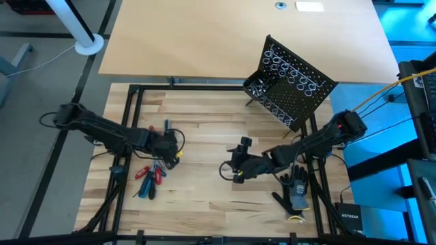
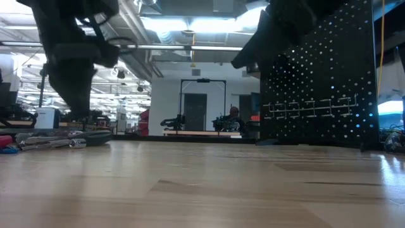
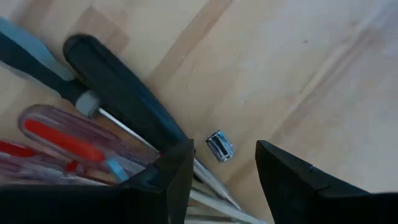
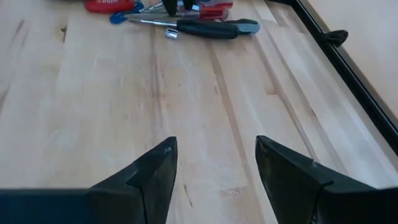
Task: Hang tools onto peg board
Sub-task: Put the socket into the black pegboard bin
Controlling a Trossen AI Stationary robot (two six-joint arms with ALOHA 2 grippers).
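Note:
The tools (image 1: 150, 175) lie in a loose pile on the wooden table near its left side: red, blue and black handles. My left gripper (image 1: 170, 146) is open and hovers at the pile's right edge. In the left wrist view its fingers (image 3: 174, 180) straddle a small silver bit (image 3: 219, 146), beside a black-handled screwdriver (image 3: 118, 90) and a clear red handle (image 3: 62, 140). The peg board (image 1: 289, 82) stands tilted at the table's far right. My right gripper (image 4: 214, 168) is open over bare wood at mid-table (image 1: 231, 170), with the tools (image 4: 205, 26) far ahead of it.
A black-and-grey work glove (image 1: 296, 190) lies near the table's right near corner, under the right arm. A black metal frame (image 1: 136, 88) borders the wooden top. Bare wood stretches between the tool pile and the peg board (image 2: 323, 76).

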